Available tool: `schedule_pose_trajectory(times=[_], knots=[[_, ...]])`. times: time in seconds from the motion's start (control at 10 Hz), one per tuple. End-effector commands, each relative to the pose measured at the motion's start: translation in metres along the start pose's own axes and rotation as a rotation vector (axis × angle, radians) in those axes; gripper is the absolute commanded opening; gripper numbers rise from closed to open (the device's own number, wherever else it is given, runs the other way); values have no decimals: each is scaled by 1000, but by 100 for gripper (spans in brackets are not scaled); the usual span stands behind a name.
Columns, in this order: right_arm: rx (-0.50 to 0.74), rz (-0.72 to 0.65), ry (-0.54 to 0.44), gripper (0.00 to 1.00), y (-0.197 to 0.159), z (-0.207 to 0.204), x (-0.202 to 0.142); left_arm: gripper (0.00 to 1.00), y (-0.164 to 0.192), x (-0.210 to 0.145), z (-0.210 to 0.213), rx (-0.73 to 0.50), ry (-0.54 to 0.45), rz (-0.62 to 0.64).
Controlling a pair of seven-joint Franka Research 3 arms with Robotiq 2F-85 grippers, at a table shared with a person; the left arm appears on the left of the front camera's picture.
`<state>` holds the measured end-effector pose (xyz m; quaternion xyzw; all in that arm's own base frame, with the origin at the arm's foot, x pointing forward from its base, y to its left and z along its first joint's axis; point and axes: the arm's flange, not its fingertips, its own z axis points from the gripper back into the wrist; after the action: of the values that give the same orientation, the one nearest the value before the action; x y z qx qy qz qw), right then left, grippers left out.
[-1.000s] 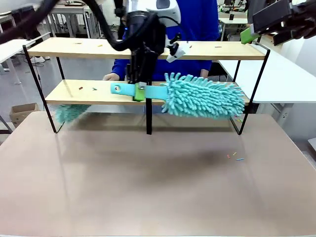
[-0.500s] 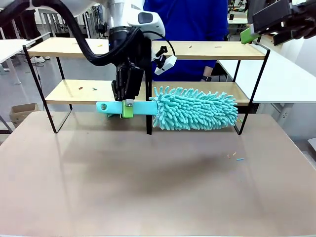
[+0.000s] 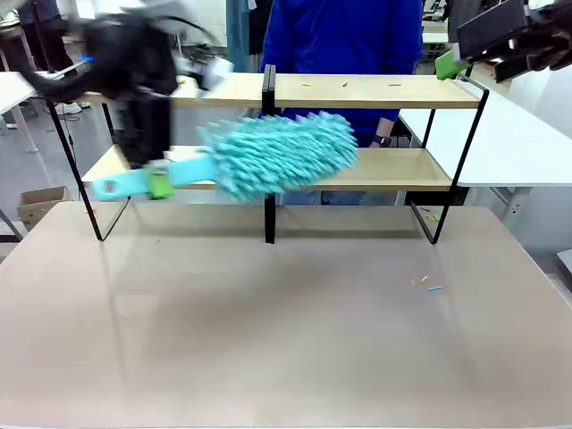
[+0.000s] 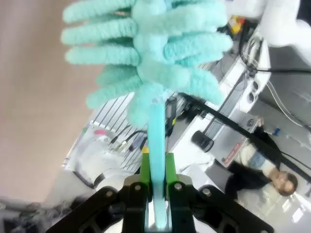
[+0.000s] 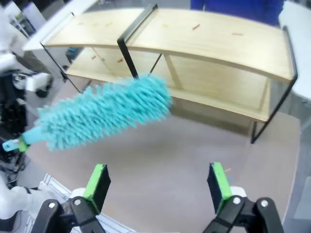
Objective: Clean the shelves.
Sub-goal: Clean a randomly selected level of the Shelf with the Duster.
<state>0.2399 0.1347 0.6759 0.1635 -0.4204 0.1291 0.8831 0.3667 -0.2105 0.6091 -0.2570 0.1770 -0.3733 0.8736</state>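
The shelves (image 3: 366, 91) (image 5: 209, 34) are a two-tier rack of light-wood boards on a black frame at the table's far side. My left gripper (image 3: 159, 183) (image 4: 154, 182) is shut on the flat handle of a teal fluffy duster (image 3: 279, 152) (image 4: 146, 58) (image 5: 104, 114). The duster's head hangs blurred in front of the rack's centre post, between the two boards. Small coloured scraps lie on the top board (image 3: 344, 85). My right gripper (image 3: 451, 63) (image 5: 158, 187) stands open, held high at the upper right, above the rack's right end.
A person in blue (image 3: 344, 36) stands behind the rack, one hand (image 3: 382, 141) near the lower board. A few coloured scraps (image 3: 427, 284) lie on the brown table (image 3: 286, 340) at the right. A white table (image 3: 509, 143) stands to the right.
My left arm has swung left, carrying the duster from the right half of the lower board to the rack's centre and left, slightly higher. The right gripper has not moved.
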Motion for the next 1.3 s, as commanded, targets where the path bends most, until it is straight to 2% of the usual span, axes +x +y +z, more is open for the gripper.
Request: schedule_pose_trajectory(times=[0.0, 0.1, 0.3, 0.4, 0.5, 0.6, 0.9, 1.1, 1.2], knots=[[7, -1, -1, 100, -1, 0, 1, 13, 19, -115, -6, -80, -268, 43], [7, -1, -1, 100, -1, 0, 1, 13, 13, -177, -11, -128, -395, -109], [7, -1, -1, 100, -1, 0, 1, 13, 12, -250, -24, -133, -576, -119], [7, -1, -1, 100, -1, 0, 1, 13, 22, -278, -26, -172, -713, -115], [7, -1, -1, 100, -1, 0, 1, 13, 44, -302, -22, -278, -867, 66], [7, -1, -1, 100, -1, 0, 1, 13, 70, -314, -13, -409, -939, 274], [7, -1, -1, 100, -1, 0, 1, 13, 143, -353, 7, -683, -1095, 644], [7, -1, -1, 100, -1, 0, 1, 13, 156, -354, 5, -703, -1143, 691], [7, -1, -1, 100, -1, 0, 1, 13, 165, -364, -7, -618, -1008, 634]])
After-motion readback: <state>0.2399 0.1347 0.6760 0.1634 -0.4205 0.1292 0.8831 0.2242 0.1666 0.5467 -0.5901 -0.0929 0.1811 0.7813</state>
